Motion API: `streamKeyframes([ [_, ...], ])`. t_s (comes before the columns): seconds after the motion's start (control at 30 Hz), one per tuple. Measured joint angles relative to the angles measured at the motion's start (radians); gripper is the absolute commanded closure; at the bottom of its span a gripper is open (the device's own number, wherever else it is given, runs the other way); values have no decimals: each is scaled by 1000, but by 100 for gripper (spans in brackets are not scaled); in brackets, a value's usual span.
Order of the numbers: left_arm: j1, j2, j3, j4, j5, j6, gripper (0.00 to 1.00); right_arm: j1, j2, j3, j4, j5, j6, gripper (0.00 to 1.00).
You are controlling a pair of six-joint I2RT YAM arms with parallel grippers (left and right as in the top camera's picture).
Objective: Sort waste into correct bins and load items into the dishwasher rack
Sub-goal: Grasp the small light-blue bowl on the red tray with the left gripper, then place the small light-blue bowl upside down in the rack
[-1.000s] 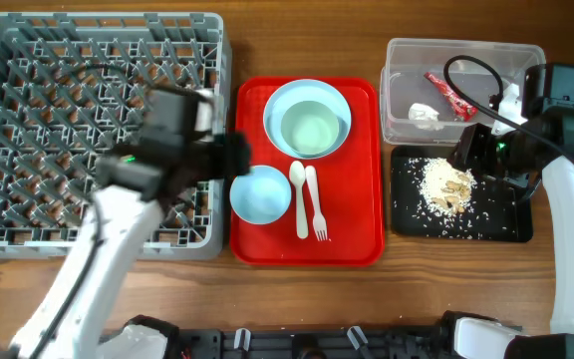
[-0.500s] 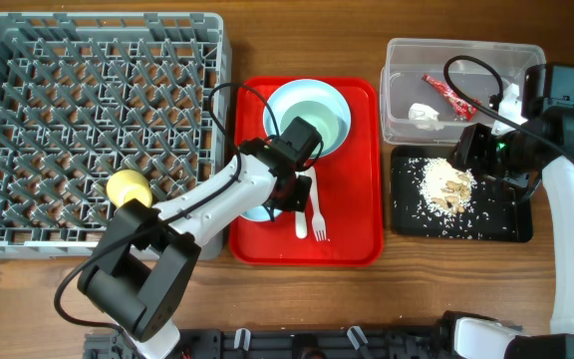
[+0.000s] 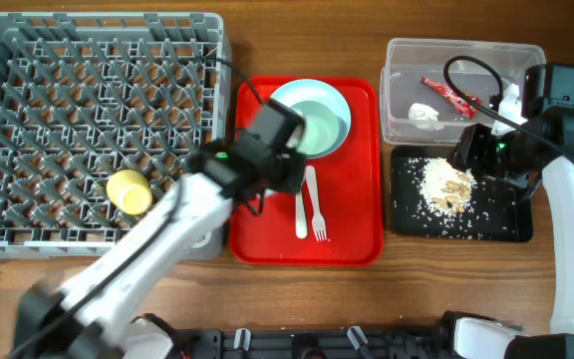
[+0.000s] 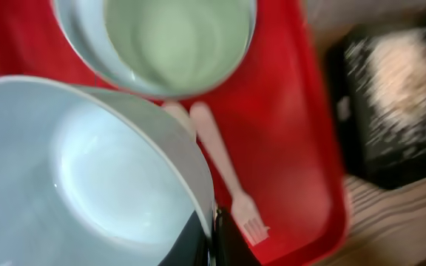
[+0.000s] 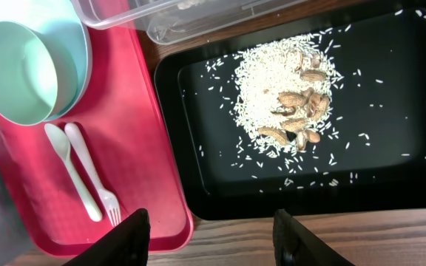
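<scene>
My left gripper [image 4: 214, 225] is shut on the rim of a pale blue bowl [image 4: 87, 170], over the red serving tray [image 3: 357, 234]. The left arm is blurred in the overhead view and hides that bowl there. A mint bowl [image 3: 312, 125] sits on the white plate [image 3: 277, 98] at the tray's far end, with the spoon [image 3: 299, 204] and fork [image 3: 317, 209] beside it. The yellow cup [image 3: 128, 191] lies in the grey dishwasher rack [image 3: 28, 234]. My right gripper [image 5: 213, 240] hangs open over the black tray [image 3: 506, 227], which holds the food scraps [image 3: 444, 184].
The clear tub [image 3: 407, 55] at the back right holds the red wrapper [image 3: 448, 95] and the white napkin [image 3: 425, 115]. Bare wood runs along the table's front edge [image 3: 297, 289]. The right arm's cable [image 3: 466, 65] arcs over the tub.
The left arm swung from the rack to the red tray and its gripper shut on the near bowl's rim. The yellow cup now shows in the rack. The right arm has not moved.
</scene>
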Motion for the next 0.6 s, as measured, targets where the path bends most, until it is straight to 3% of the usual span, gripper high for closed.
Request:
streamKeyframes([
  [0.17, 338, -143, 93, -6, 172, 87, 96, 0, 0, 0, -2, 0, 0, 46],
  [0.27, 612, -117, 96, -1, 406, 191, 96, 0, 0, 0, -3, 0, 0, 46],
  [0.43, 825, 29, 96, 34, 723, 288, 96, 0, 0, 0, -5, 0, 0, 46],
  [0.6, 954, 230, 96, 140, 1036, 318, 96, 0, 0, 1, -8, 0, 0, 46],
])
